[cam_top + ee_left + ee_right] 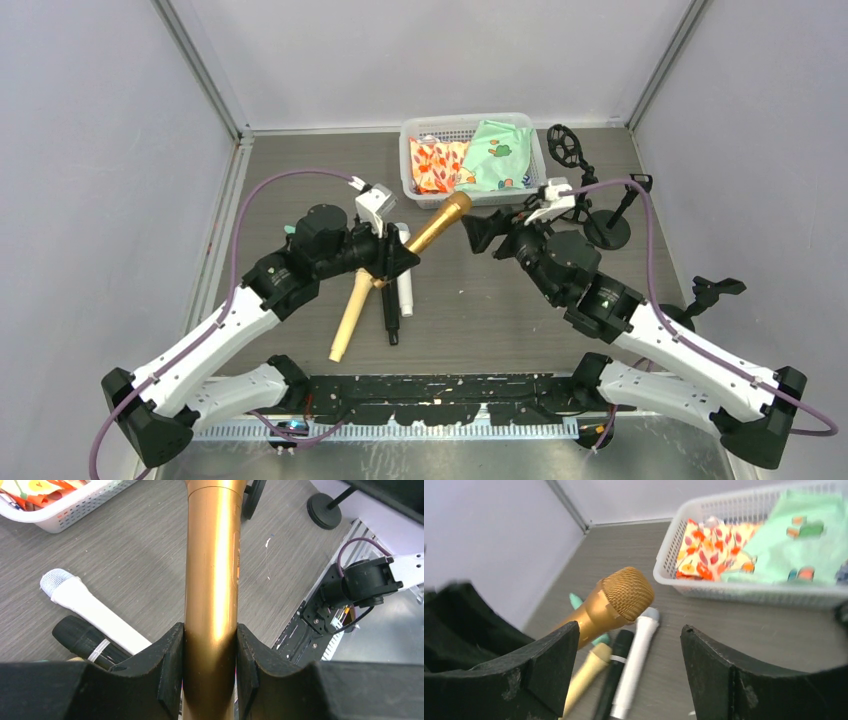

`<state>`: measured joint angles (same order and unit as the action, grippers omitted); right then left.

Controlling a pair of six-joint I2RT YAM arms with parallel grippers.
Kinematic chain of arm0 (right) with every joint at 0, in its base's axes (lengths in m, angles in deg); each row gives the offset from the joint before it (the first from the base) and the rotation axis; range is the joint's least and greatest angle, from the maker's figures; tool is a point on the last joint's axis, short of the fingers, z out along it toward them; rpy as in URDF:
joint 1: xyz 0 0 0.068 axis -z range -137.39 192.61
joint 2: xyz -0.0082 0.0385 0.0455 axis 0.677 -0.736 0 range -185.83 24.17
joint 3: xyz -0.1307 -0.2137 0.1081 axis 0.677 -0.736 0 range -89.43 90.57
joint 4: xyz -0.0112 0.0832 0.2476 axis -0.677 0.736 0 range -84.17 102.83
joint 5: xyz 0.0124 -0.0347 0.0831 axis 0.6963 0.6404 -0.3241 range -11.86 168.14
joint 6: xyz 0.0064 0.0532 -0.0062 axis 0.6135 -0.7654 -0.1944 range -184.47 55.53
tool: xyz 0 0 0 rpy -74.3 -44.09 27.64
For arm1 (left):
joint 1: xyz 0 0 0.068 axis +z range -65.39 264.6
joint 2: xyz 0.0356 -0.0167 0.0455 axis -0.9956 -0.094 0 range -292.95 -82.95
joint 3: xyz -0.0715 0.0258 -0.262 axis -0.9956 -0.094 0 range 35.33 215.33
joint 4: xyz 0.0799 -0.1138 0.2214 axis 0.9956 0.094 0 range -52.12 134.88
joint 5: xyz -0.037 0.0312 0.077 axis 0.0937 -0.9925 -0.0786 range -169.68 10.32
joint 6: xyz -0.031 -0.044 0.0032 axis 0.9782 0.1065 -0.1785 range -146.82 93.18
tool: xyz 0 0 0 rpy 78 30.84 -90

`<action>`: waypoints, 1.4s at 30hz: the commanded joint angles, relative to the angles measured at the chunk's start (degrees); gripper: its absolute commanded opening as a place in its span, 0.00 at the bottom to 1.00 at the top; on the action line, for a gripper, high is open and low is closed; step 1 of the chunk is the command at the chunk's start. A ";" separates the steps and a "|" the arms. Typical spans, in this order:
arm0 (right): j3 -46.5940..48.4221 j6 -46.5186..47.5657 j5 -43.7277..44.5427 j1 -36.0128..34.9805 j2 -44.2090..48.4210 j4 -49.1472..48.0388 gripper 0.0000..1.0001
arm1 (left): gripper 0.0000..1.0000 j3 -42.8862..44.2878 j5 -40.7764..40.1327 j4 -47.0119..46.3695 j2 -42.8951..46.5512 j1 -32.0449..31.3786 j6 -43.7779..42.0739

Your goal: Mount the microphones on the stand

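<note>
My left gripper [393,258] [210,665] is shut on the shaft of the brown-gold microphone [440,222] [212,575] and holds it slanted above the table, with the mesh head [625,592] up and to the right. Just right of that head, my right gripper [472,232] [629,665] stands open with nothing between its fingers. Side by side on the table under the left gripper lie the white [405,285] [636,655], black [391,318] [615,672] and pale yellow [347,322] [585,677] microphones. Only the tip of a mint green one [575,601] shows. The black stand [606,231] is at the back right.
A white basket [410,175] [744,594] with patterned cloths sits at the back centre, close behind the gold microphone's head. A second black stand [712,290] is at the right edge. Grey walls close in the table on the left, right and back.
</note>
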<state>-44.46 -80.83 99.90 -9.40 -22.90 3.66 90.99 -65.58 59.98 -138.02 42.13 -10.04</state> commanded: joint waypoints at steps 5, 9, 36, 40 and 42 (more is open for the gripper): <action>6.57 -49.45 9.97 -0.26 -3.47 13.29 0.79 | 0.00 -0.55 -1.26 -7.17 1.76 -0.06 2.12; 4.38 -56.08 2.58 -0.24 -5.33 5.06 0.80 | 0.00 -0.62 -1.00 -7.68 1.63 -0.06 2.53; 6.97 -44.96 8.27 -0.21 -11.50 0.33 0.01 | 0.78 -0.72 -1.50 -9.76 -2.26 -0.06 6.74; 9.64 -34.46 21.56 -0.20 -6.02 13.65 0.01 | 0.88 0.45 -5.90 -9.44 -4.24 -0.10 12.45; 10.42 -30.73 29.15 -0.18 -3.15 18.82 0.01 | 0.89 -0.48 -7.89 -11.85 -4.87 -0.67 16.04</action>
<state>-38.27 -122.51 110.83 -9.53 -31.75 12.60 89.74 -68.11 53.27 -141.78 42.10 -0.99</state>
